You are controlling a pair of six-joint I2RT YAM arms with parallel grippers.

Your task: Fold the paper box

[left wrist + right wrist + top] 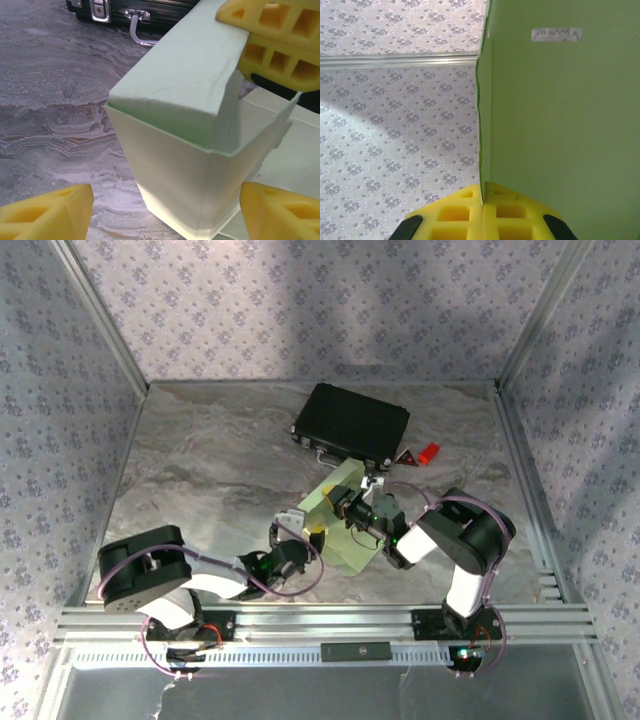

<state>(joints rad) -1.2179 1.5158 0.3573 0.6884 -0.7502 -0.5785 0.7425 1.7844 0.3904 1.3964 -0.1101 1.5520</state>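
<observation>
Pale green thin card box: matt, smooth paper stock, crisp folds, faint crease marks. Yellow moulded plastic fingers: satin, lattice-ribbed. Black hard case: low-sheen shell. Bright metal latch and wire handle: polished. Grey marble-print tabletop: smooth, slight gloss. Aluminium frame rail: brushed-looking. Floral-print wall lining: matt.

- Robot test cell, lab-style: left arm and right arm bolted side by side to an aluminium rail.
- Floral-patterned panels in metal framing enclose the marble-look tabletop.
</observation>
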